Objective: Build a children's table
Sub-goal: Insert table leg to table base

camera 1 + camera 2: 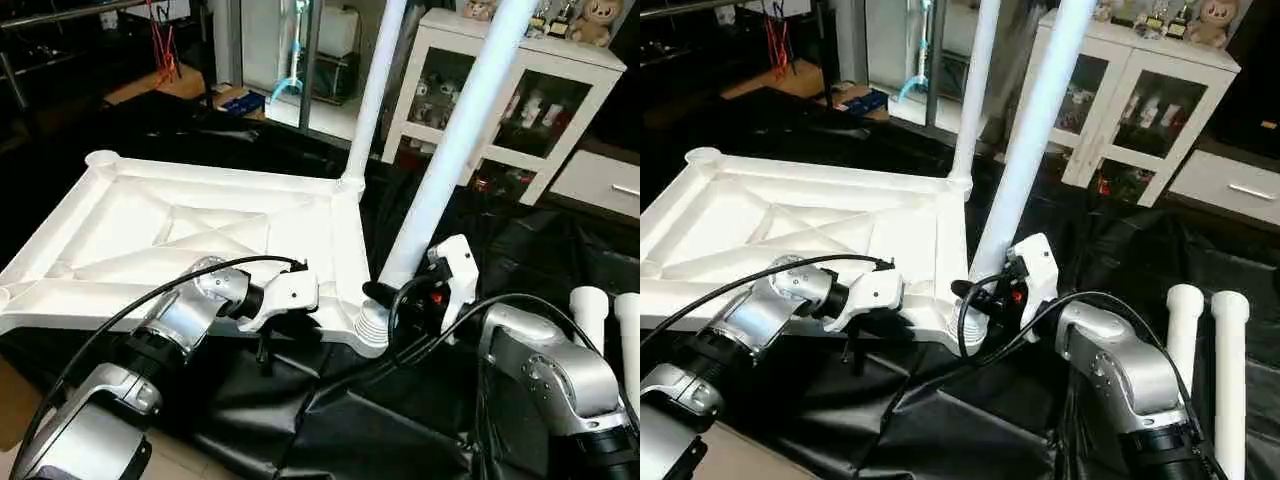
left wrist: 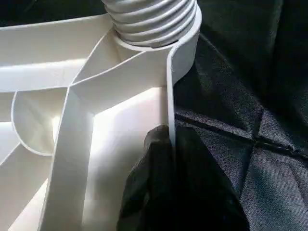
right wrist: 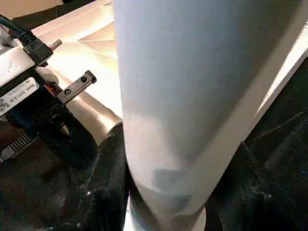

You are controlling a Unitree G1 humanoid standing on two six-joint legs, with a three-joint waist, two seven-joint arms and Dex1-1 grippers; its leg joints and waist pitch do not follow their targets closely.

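White plastic tabletop (image 1: 180, 240) lies underside-up on black sheet (image 1: 330, 420), filling left-centre of the head view, w/ one leg (image 1: 375, 95) upright in its far corner socket at upper centre & a 2nd leg (image 1: 455, 150) leaning from the near corner socket (image 1: 368, 335) up to the top edge. Left gripper (image 1: 265, 350), lower centre, is pinched closed on the tabletop's near rim just beside that socket; right gripper (image 1: 385, 293), centre-right, has its fingers clamped round the 2nd leg's base. Two more legs (image 1: 608, 310) lie at right edge; cabinet (image 1: 520, 90) upper right.
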